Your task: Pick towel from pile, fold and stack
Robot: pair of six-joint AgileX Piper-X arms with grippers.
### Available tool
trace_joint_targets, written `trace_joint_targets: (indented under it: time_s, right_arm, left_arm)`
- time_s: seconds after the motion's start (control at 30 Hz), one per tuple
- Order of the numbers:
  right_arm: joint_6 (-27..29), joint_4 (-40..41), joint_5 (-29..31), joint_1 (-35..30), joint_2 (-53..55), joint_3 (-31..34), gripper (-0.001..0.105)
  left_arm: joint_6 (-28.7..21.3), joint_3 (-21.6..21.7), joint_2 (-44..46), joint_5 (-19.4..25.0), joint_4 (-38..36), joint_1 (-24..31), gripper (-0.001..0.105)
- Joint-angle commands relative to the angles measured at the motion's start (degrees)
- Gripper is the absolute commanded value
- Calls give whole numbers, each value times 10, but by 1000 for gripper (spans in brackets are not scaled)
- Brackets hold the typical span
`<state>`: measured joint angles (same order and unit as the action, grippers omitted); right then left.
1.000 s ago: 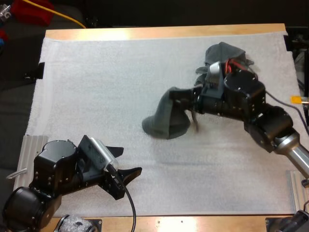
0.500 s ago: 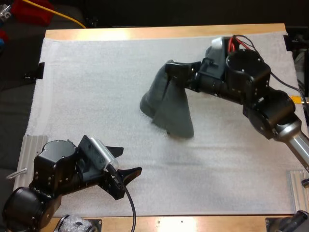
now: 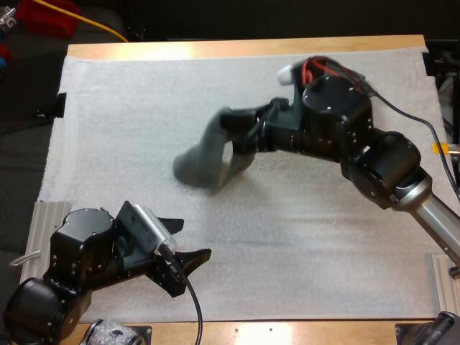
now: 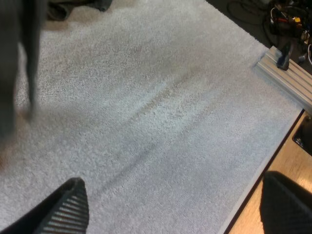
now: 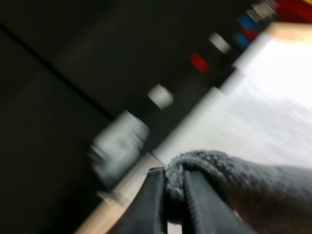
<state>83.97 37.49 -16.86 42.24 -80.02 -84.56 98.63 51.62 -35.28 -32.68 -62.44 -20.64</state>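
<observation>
One towel (image 3: 203, 154) hangs pinched in the right end effector (image 3: 237, 126) above the mat (image 3: 323, 251); the left end effector (image 3: 192, 238) rests spread.

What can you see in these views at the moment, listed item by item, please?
towel: one, dark grey-green, hanging from the right pincer above the middle of the mat
other dark cloth: count unclear, dark, at the mat's edge beyond the hanging towel in the left wrist view
mat: one, white, covering most of the table
table: one, wooden, under the mat
metal rails: two, silver, at the mat's near left and near right corners
left pincer: one, black, open, high over the mat's near left part, holding nothing
right pincer: one, black, shut on the towel's top edge
</observation>
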Motion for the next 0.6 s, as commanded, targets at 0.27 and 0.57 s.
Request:
trace_joint_targets:
  time_s: [0.27,0.57]
  right_arm:
    - [77,89,106,-1,0,121,1]
    - [70,40,213,-71,0,235,1]
  left_arm:
    - [5,4,-2,-6,6,-2,70]
    - [5,4,-2,-6,6,-2,70]
